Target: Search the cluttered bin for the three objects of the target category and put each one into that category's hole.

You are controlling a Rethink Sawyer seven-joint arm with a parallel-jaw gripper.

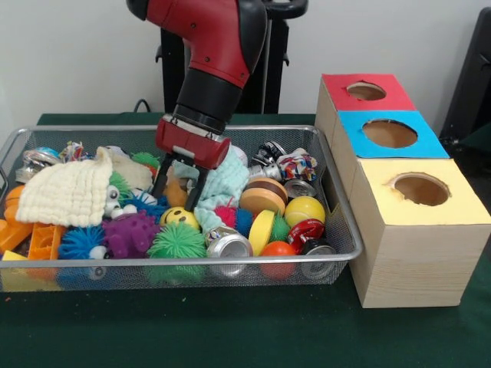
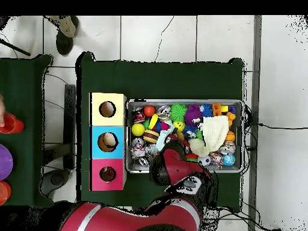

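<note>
The wire mesh bin (image 1: 230,129) lies left of the three wooden boxes and is full of toys. My gripper (image 1: 178,188) is down in the bin's middle, open, its two black fingers (image 1: 160,182) astride a small orange thing (image 1: 175,193) that I cannot identify for sure. A pale yellow plush (image 1: 135,173) lies just left of it, partly under a cloth. The tan plush is visible. The red-topped hole (image 1: 366,90) is on the farthest box and also shows in the overhead view (image 2: 107,174). There the arm (image 2: 177,169) covers the gripper above the bin (image 2: 183,101).
A cream knitted cloth (image 1: 65,192) and a turquoise cloth (image 1: 228,182) lie beside the gripper. Spiky balls (image 1: 176,241), crushed cans (image 1: 228,245) and a yellow ball (image 1: 304,209) fill the front. The blue-topped hole (image 1: 390,133) and yellow-topped hole (image 1: 420,188) are nearer. A person's shoe (image 2: 66,27) shows.
</note>
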